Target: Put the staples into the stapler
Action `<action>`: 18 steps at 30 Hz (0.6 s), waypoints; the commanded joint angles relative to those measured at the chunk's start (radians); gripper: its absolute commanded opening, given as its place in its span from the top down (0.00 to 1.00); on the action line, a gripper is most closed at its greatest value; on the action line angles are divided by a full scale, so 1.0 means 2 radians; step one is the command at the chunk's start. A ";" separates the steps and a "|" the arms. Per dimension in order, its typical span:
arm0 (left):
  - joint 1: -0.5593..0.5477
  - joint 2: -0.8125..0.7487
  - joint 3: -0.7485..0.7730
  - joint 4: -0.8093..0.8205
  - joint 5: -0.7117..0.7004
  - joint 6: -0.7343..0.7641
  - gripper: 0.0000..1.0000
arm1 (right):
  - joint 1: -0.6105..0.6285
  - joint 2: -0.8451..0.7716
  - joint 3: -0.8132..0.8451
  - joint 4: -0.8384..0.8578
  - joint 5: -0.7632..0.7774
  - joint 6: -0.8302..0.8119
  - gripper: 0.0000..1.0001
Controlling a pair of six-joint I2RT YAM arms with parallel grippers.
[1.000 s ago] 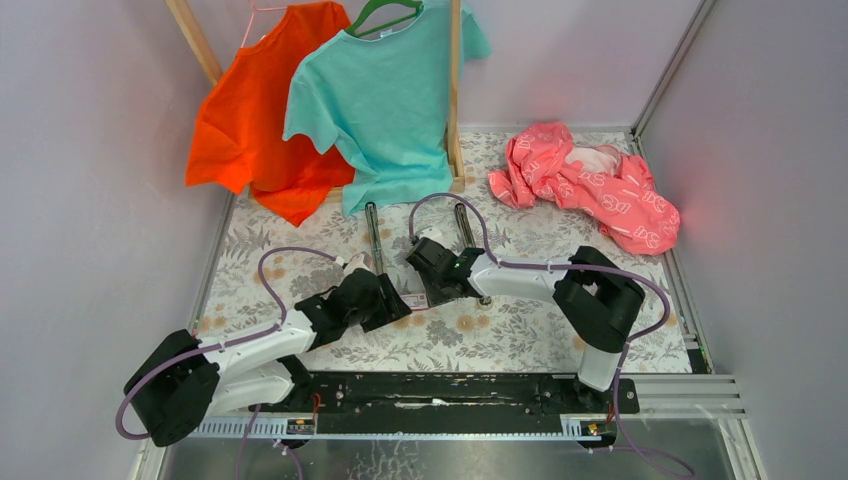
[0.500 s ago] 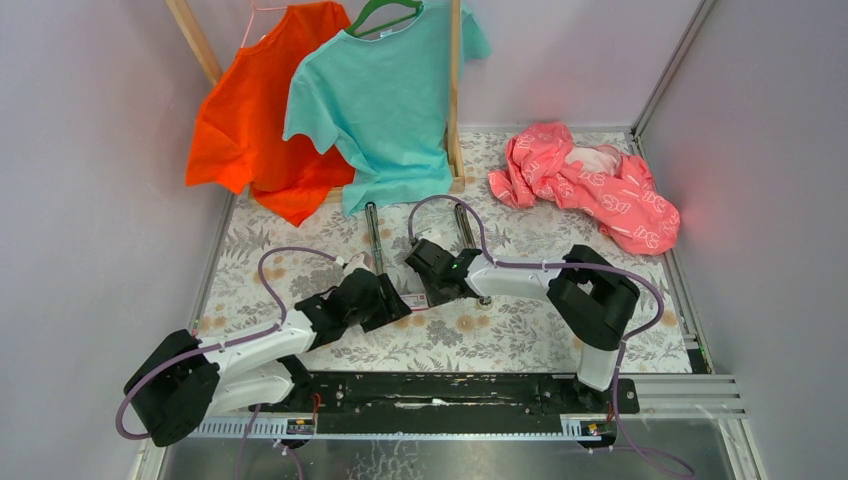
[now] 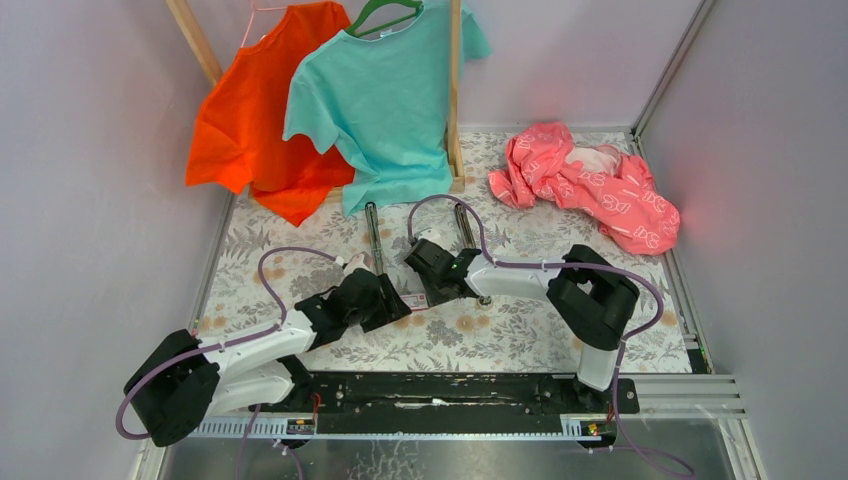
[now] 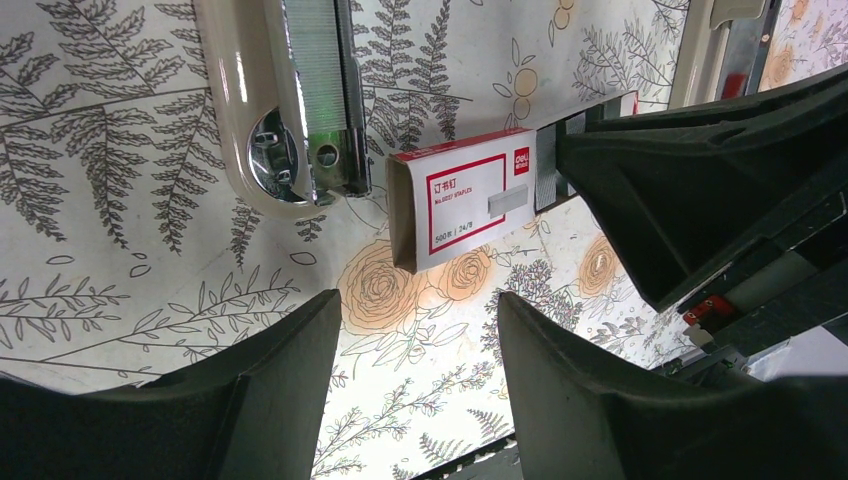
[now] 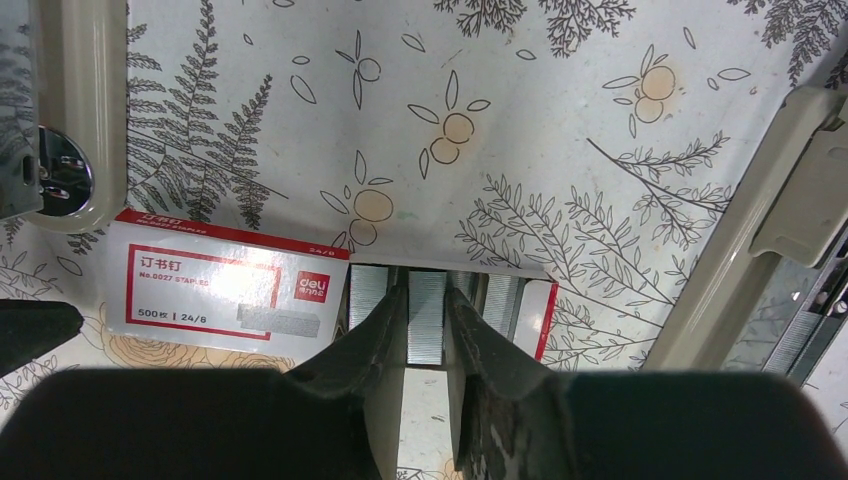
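The staples box (image 5: 220,285) is a red and white sleeve lying on the floral cloth, with its tray (image 5: 535,310) slid out to the right and grey strips showing in it. My right gripper (image 5: 425,300) is shut on one staple strip (image 5: 427,330) in that tray. The beige stapler (image 4: 290,100) lies open beside the box with its metal channel facing up. My left gripper (image 4: 420,300) is open and empty, hovering just short of the box (image 4: 465,200). From above, both grippers meet at the box (image 3: 414,299), left (image 3: 385,305) and right (image 3: 432,285).
A second long beige and metal stapler part (image 5: 770,230) lies right of the tray. An orange shirt (image 3: 250,120) and a teal shirt (image 3: 385,100) hang on a wooden rack at the back. A pink garment (image 3: 590,180) lies at the back right.
The right arm has edged slightly to the left. The left arm and the box have not visibly moved.
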 commanded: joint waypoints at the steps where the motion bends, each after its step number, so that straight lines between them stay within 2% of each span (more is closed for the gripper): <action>1: 0.002 -0.007 -0.004 -0.009 -0.015 0.003 0.34 | 0.005 -0.025 0.014 0.006 0.016 0.004 0.75; 13: 0.055 -0.044 0.010 -0.047 -0.013 0.037 0.34 | 0.005 -0.056 0.012 0.004 0.017 0.002 0.77; 18: 0.095 -0.053 0.025 -0.059 -0.003 0.060 0.34 | 0.005 -0.060 0.027 0.009 0.017 -0.001 0.76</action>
